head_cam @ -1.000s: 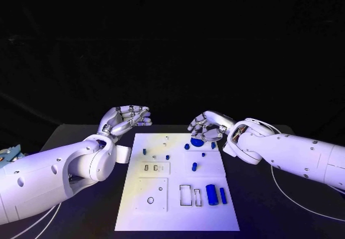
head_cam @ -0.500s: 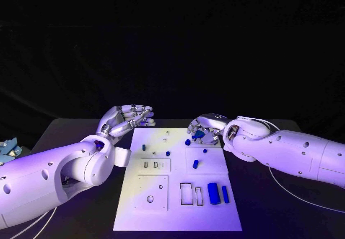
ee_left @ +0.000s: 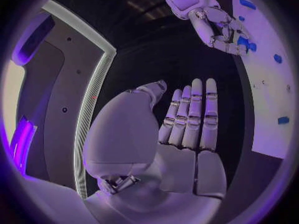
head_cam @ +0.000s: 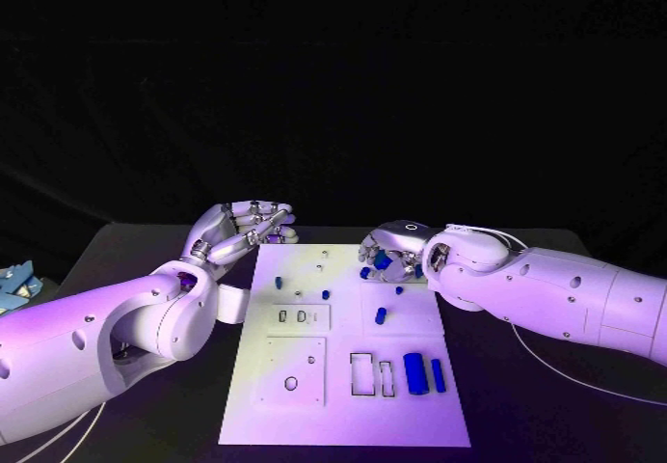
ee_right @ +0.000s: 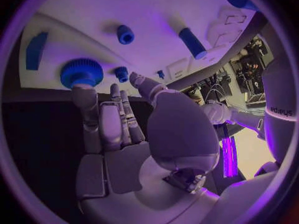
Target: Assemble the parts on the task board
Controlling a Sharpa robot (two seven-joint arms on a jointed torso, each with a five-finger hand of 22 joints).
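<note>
The white task board point(head_cam: 340, 405) lies in the middle of the black table. My right hand point(head_cam: 393, 247) hovers low over the board's far right corner, fingers curled. One fingertip point(ee_right: 81, 92) touches the side of a blue gear point(ee_right: 81, 72) point(head_cam: 383, 259) that sits on the board; the thumb stays off it. Small blue pegs point(head_cam: 279, 284) point(head_cam: 326, 294) point(head_cam: 378, 316) stand on the board, and a thick blue cylinder point(head_cam: 413, 371) lies beside a blue bar point(head_cam: 438, 374) near the front right. My left hand point(head_cam: 245, 229) is raised beside the board's far left corner, palm flat point(ee_left: 187, 134), holding nothing.
Rectangular and round cut-outs point(head_cam: 359, 376) point(head_cam: 292, 384) mark the board's near half. A thin white cable point(head_cam: 556, 371) runs across the table on the right. A pale bluish object point(head_cam: 14, 285) sits at the table's left edge.
My right hand has moved down over the board's far right corner, the blue gear staying under its fingers. The left hand has hardly moved. The camera has shifted slightly.
</note>
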